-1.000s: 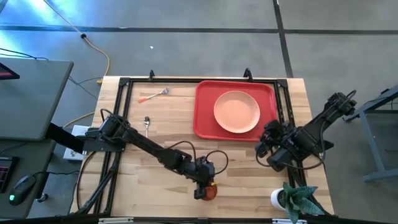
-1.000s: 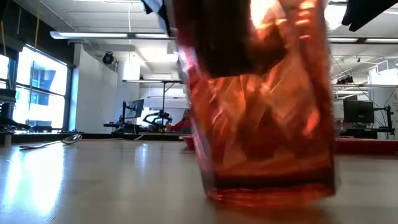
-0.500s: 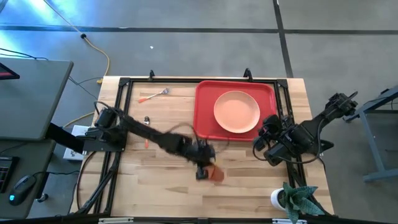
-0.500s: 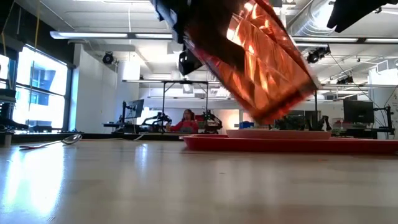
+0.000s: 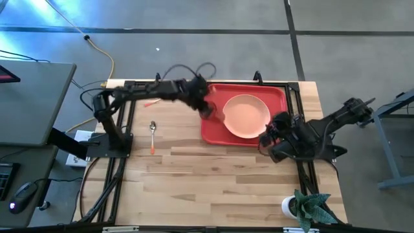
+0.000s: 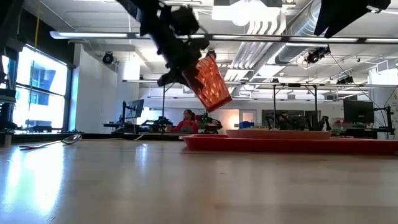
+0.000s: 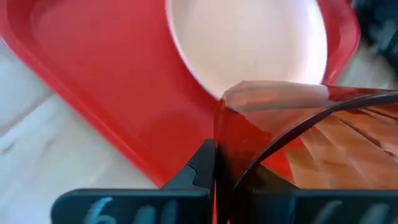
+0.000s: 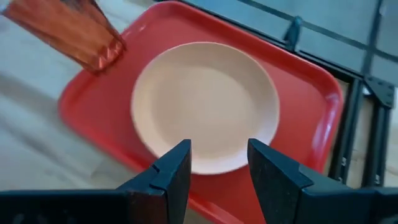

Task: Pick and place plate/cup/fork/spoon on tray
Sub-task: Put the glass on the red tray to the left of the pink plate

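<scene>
The red-orange cup (image 6: 208, 83) hangs tilted in my left gripper (image 5: 202, 103), high above the table at the left rim of the red tray (image 5: 213, 133). The cup also shows in the right wrist view (image 8: 68, 28). The peach plate (image 5: 246, 116) lies flat in the tray. My right gripper (image 8: 217, 168) is open and empty over the tray's near right part, above the plate's near edge. The fork (image 5: 160, 99) lies on the table near the far edge. The spoon (image 5: 152, 136) lies on the table at the left. My left gripper holds the cup by its wall near the open rim (image 7: 219, 134). One finger (image 7: 200, 169) lies on the outside of the wall; the other seems to be inside, seen dark through the wall. The cup is lifted clear and tilted, its bottom (image 6: 219, 99) slanting down toward the tray.
A white pot with a green plant (image 5: 304, 207) stands at the near right corner. A black frame (image 5: 126, 103) runs along the table's left, far and right sides. Bare wood spreads across the table's near half.
My left gripper has risen from near the table's near edge and swung toward the far edge, up to the tray's left rim. The cup has come off the table with it and tipped from upright to slanting. My right gripper has gone a little toward the tray.
</scene>
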Controlling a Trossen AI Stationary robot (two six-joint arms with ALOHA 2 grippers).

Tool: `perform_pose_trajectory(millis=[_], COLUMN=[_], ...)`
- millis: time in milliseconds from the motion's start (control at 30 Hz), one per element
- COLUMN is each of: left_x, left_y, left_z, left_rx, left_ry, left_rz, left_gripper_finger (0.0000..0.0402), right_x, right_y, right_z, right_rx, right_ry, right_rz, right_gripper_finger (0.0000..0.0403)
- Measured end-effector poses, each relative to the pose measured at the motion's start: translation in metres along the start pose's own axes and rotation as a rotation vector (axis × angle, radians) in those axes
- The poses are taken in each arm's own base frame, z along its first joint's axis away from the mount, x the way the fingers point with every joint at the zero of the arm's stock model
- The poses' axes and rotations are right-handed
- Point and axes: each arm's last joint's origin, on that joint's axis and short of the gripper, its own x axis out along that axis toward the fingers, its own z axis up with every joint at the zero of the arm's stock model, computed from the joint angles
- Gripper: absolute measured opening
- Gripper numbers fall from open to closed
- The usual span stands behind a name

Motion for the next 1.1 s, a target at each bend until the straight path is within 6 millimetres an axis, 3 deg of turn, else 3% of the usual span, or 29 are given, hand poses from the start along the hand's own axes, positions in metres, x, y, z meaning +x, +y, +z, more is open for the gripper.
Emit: perform_pose_trajectory(millis=[200,333,467,633,800,967,1100], left_x=[0.000,-0.008,-0.007,0.007,0.031,0.072,0.080], left_y=[0.068,0.086,0.085,0.082,0.083,0.088,0.082], left_z=[0.034,0.071,0.101,0.119,0.120,0.110,0.105], left_rx=[-0.049,0.095,0.293,0.435,0.430,0.389,0.376], left_ry=[0.010,0.002,0.049,0.119,0.130,0.190,0.212], left_rz=[0.021,0.084,0.192,0.242,0.234,0.309,0.300], left_gripper_finger=[0.0004,0.0004,0.0004,0.0005,0.0007,0.0008,0.0012], right_x=[0.018,0.031,0.046,0.059,0.063,0.065,0.065], right_y=[-0.004,-0.009,-0.015,-0.022,-0.022,-0.022,-0.022], right_z=[0.016,0.030,0.044,0.055,0.060,0.062,0.062], right_rx=[0.148,0.262,0.275,0.274,0.300,0.289,0.293], right_ry=[0.049,0.034,0.099,0.201,0.196,0.192,0.206], right_rz=[-0.091,-0.150,-0.198,-0.209,-0.201,-0.192,-0.180], right_gripper_finger=[0.0149,0.0149,0.0149,0.0149,0.0149,0.0149,0.0149])
